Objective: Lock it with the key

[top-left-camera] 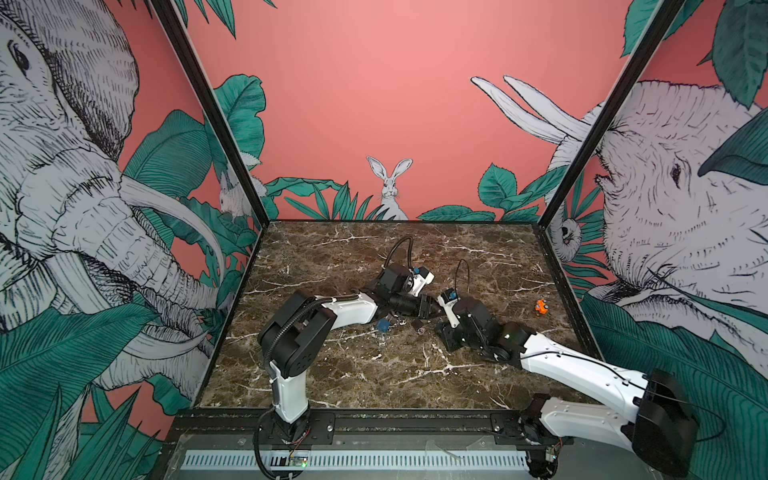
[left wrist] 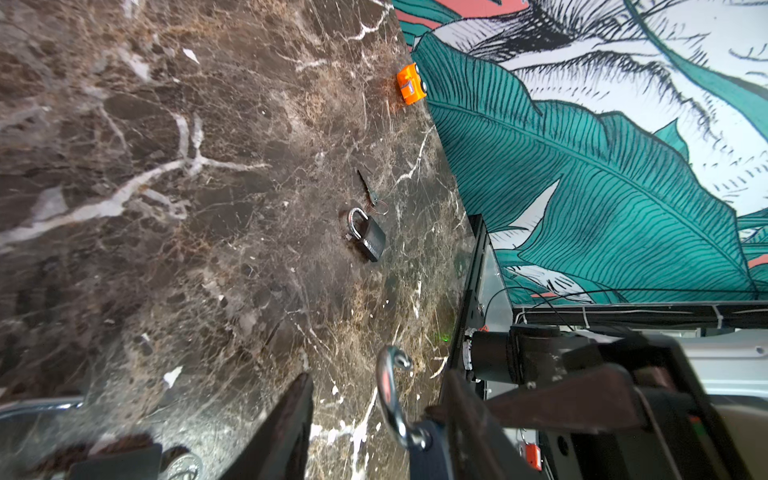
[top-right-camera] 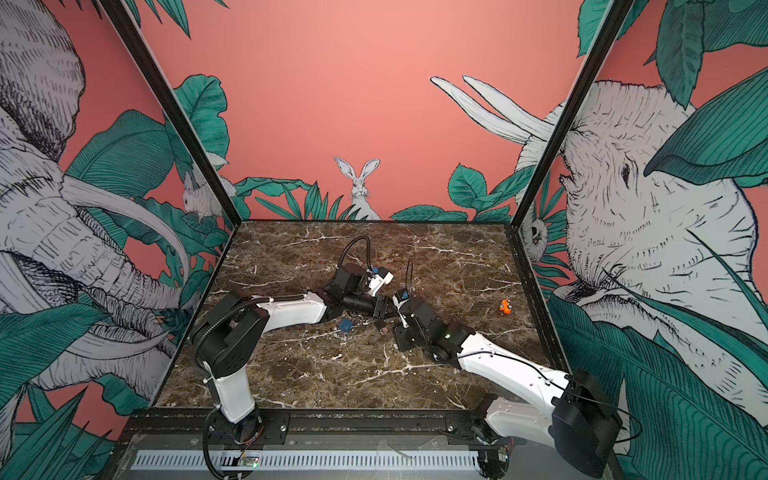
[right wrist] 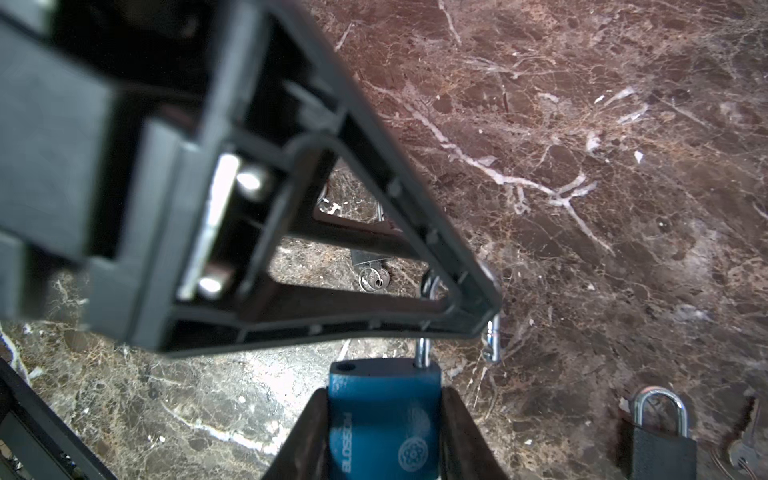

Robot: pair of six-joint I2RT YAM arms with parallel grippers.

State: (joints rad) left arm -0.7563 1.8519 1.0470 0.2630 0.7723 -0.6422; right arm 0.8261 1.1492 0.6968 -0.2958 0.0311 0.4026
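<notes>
Pinching blue padlock (right wrist: 384,419) in right end effector (right wrist: 384,397), straddling its open shackle (left wrist: 388,395) with half-open left end effector (left wrist: 378,376); locking pending.

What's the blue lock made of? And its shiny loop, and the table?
Blue padlock: probably metal under a smooth blue coat, judging by its hard edges and drilled hole.
Its shackle: polished steel, it seems, from the mirror-like glints.
Table: glossy brown marble look with white veins; real stone or print, I cannot tell.
</notes>
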